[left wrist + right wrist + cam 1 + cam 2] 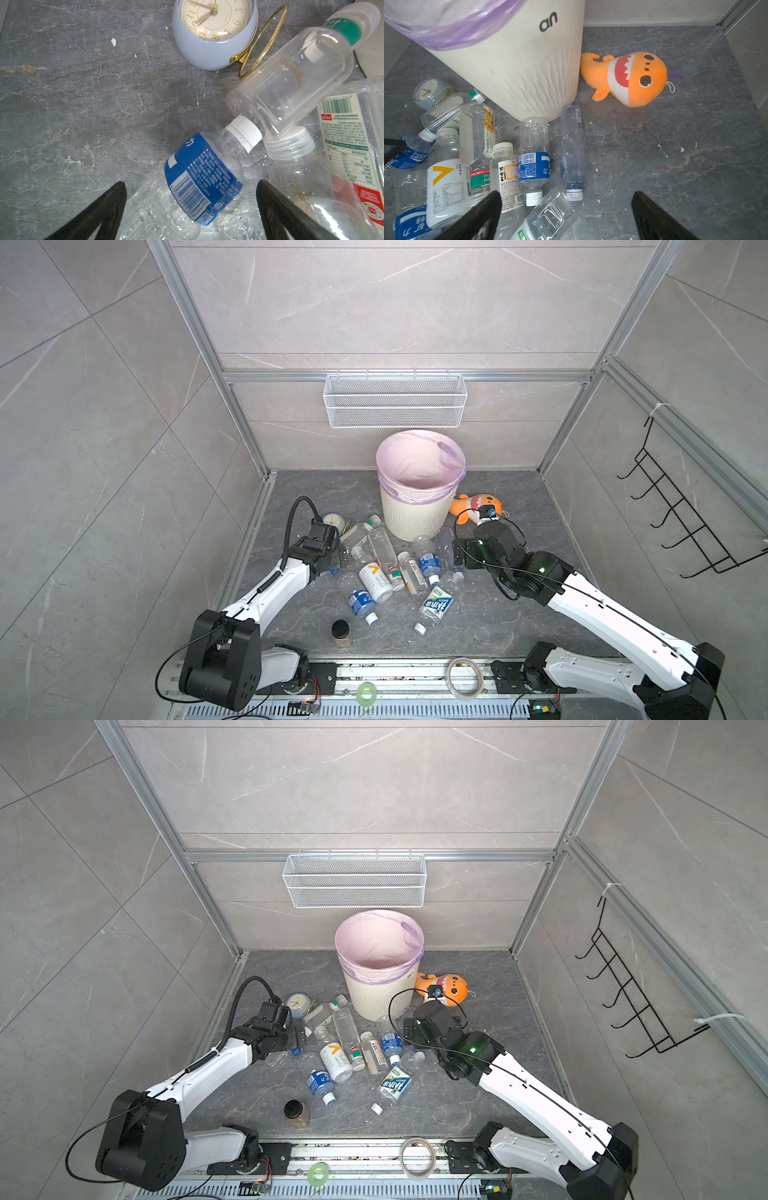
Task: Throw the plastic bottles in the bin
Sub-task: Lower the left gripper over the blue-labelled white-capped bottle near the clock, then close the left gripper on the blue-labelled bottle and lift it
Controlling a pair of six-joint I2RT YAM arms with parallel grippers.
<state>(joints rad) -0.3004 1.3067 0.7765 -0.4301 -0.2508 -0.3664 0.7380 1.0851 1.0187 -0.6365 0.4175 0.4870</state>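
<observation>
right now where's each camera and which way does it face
Both top views: high at the near edge, looking down at the bin and bottles; both arms show.
Left wrist: low over the floor, facing a blue-label bottle and clock; open left claw shows.
Right wrist: low, facing the bin and orange plush; open right claw shows.
Both wrist views share the clock.

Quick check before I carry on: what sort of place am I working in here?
Probably a mock bathroom test cell, not a real room: grey marble-look wall panels in bare aluminium framing, with a white wire-mesh basket and black wire hook rack hung on it.
</observation>
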